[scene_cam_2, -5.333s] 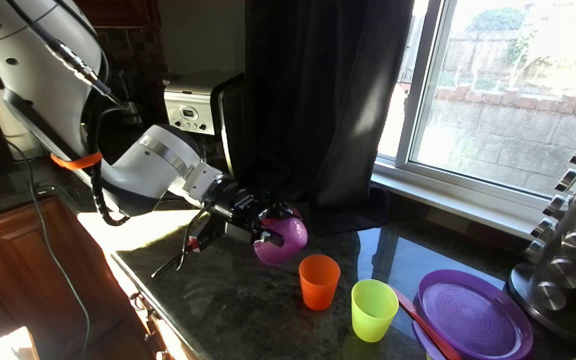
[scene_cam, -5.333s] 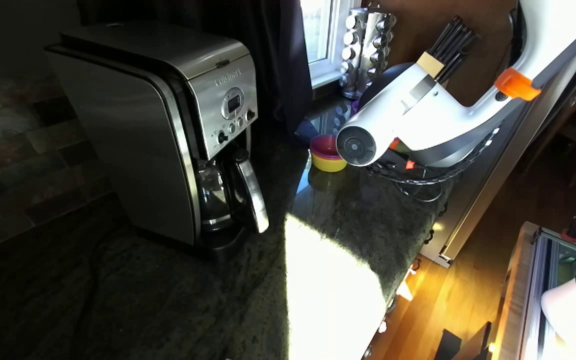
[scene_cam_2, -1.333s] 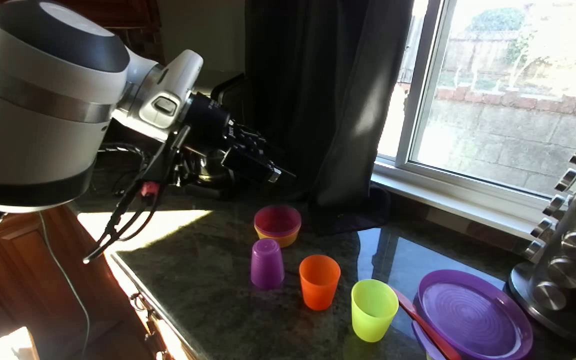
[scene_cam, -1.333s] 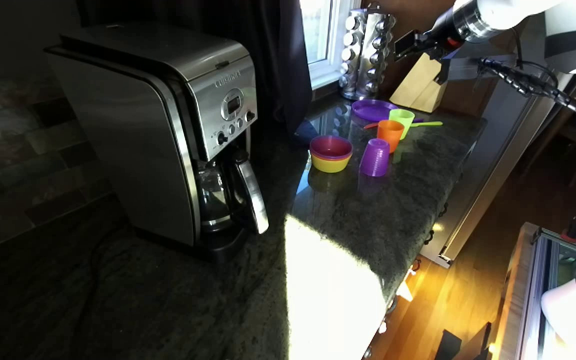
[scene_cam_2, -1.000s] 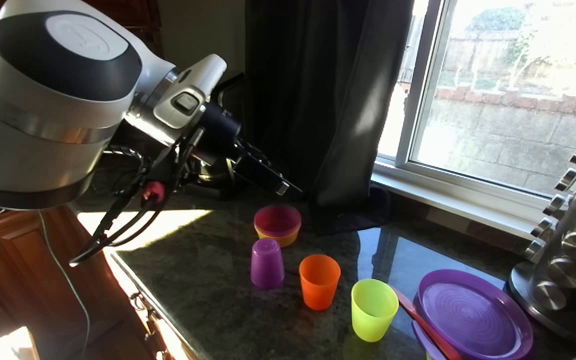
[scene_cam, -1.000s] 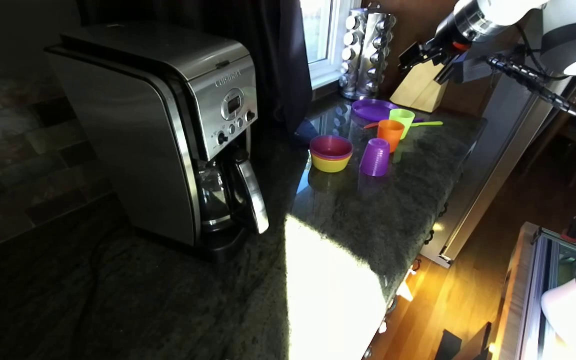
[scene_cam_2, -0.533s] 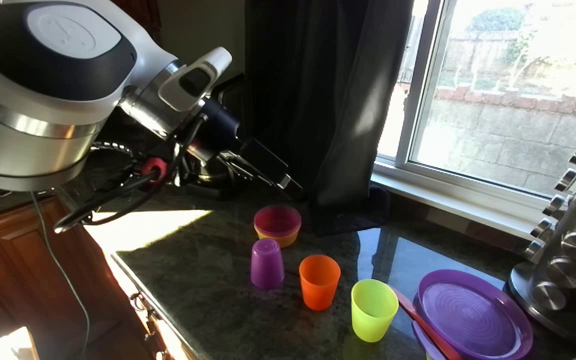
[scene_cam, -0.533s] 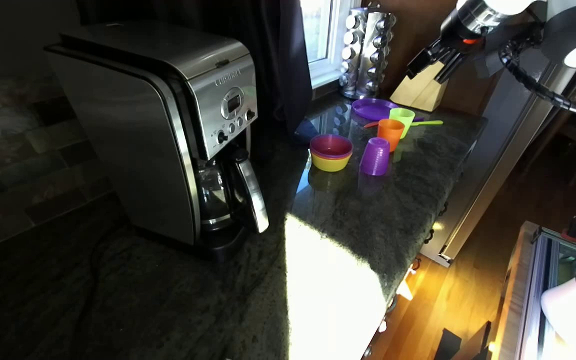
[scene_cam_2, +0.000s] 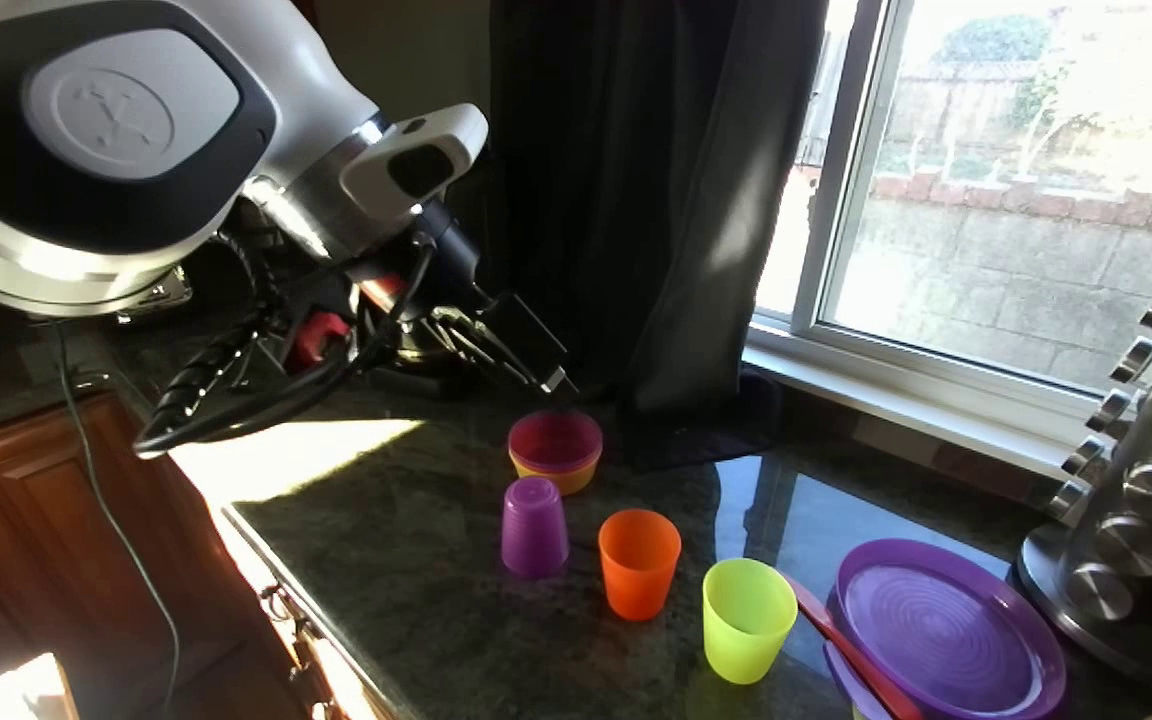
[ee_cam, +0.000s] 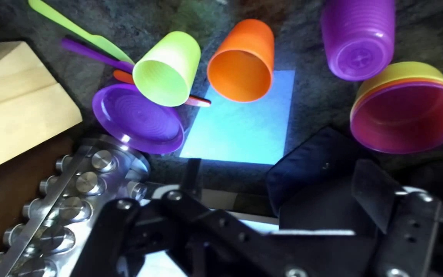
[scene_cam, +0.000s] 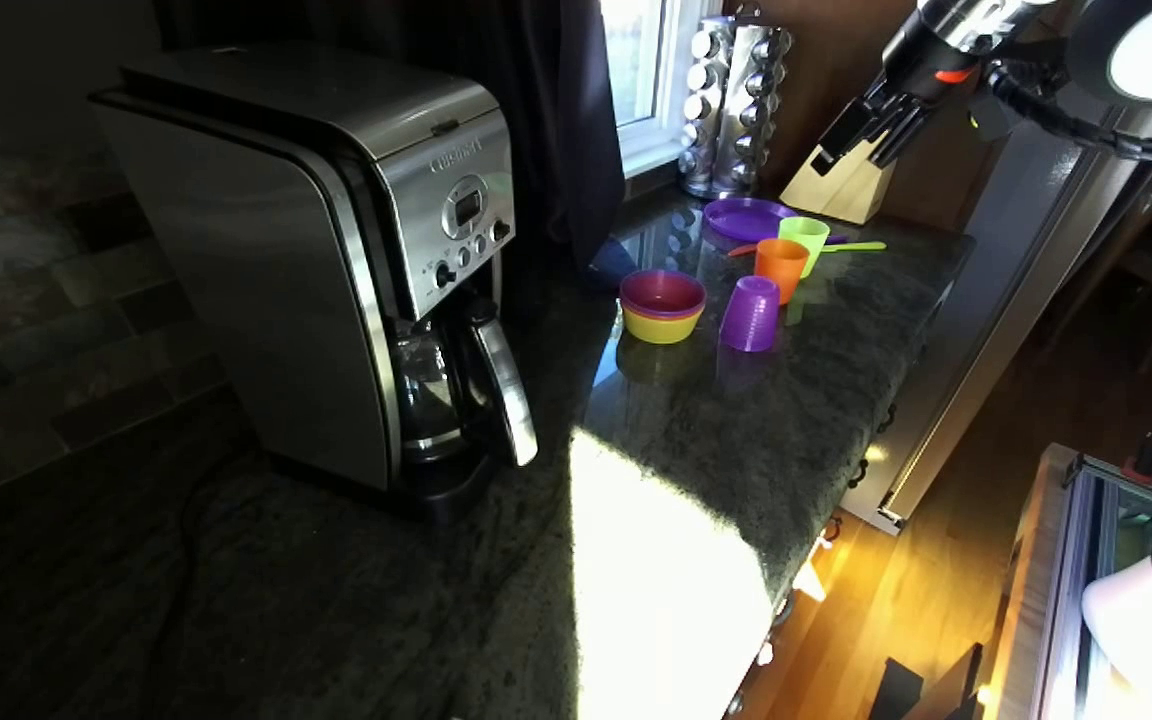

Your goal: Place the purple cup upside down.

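Ana: Which thing stands nearest in an exterior view?

Ben: The coffee maker (scene_cam: 336,270), at ten o'clock from the middle, on the dark counter (scene_cam: 701,425).

Ana: And past that?

Ben: The purple cup (scene_cam: 750,318), on the same counter. A stack of bowls (scene_cam: 660,325), yellow at the bottom, sits just beside it at nine o'clock, with a slim gap between.

Ana: Which way up is the cup?

Ben: Upside down, mouth on the counter. Its round base faces up, and the wrist view shows that base plainly.

Ana: What about the gripper (scene_cam: 850,162)?

Ben: It hangs in the air at one o'clock from the purple cup, well apart from it. In the wrist view the jaws stand wide apart.

Ana: What comes after the purple cup?

Ben: The orange cup (scene_cam: 780,272), near it at one o'clock, mouth up. Then the green cup (scene_cam: 805,240), between one and two o'clock from the orange one, mouth up too. A green knife (scene_cam: 854,246) lies at three o'clock from that.

Ana: And farthest back?

Ben: The purple plate (scene_cam: 744,218), at ten o'clock from the green cup. A wooden block (scene_cam: 839,190) stands at two o'clock from the plate, and a rack of jars (scene_cam: 731,110) at twelve.
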### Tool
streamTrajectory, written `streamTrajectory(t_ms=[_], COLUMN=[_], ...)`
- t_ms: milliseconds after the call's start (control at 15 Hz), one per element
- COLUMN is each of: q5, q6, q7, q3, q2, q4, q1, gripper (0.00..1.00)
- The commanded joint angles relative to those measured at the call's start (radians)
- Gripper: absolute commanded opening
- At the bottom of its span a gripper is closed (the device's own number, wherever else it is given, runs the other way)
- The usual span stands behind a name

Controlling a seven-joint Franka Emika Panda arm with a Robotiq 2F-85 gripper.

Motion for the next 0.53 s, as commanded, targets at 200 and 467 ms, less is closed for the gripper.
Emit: streamTrajectory(t_ms=[200, 467], q5=[0.355, 0.459], q6=[0.010, -0.003], q7=[-0.247, -0.318], q3=[0.031, 0.043], q2=[0.037, 0.067], q4=[-0.031, -0.028], q1=[-0.010, -0.015], gripper=[1.00, 1.00])
